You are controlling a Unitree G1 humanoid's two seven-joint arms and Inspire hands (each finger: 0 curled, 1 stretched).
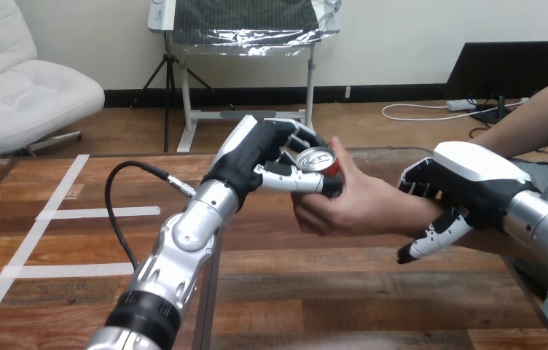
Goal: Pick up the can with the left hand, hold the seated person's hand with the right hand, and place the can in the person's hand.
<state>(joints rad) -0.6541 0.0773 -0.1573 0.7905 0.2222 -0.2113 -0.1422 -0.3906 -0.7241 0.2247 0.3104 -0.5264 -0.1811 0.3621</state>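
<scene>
two hands are on the can (318, 158) in the head view: the robot's left hand (253, 157) and the person's hand (351, 208). the can is up in the air above the middle of the table (373, 299). it is tilted so that its silver top faces the camera, and a strip of red side shows at its right. the left hand grasps it from the left, with its fingers (293, 180) curled round the body and hiding most of it. the person's hand reaches in from the right, thumb up along the can's right side and fingers curled beneath it, touching the robot's fingertips there.

the right hand (475, 175) sits over the person's forearm just behind that hand, white back on top, but does not grip it. one finger (431, 237) hooks down across the near side of the forearm, and dark fingers show on the far side. the wrist itself is in view.

the silver left forearm (184, 240) rises from the bottom edge toward the can. white tape strips (96, 213) lie on the table at the left, well apart from the hands. a dark seam (209, 306) in the table runs up from the bottom edge beside the left forearm.
</scene>
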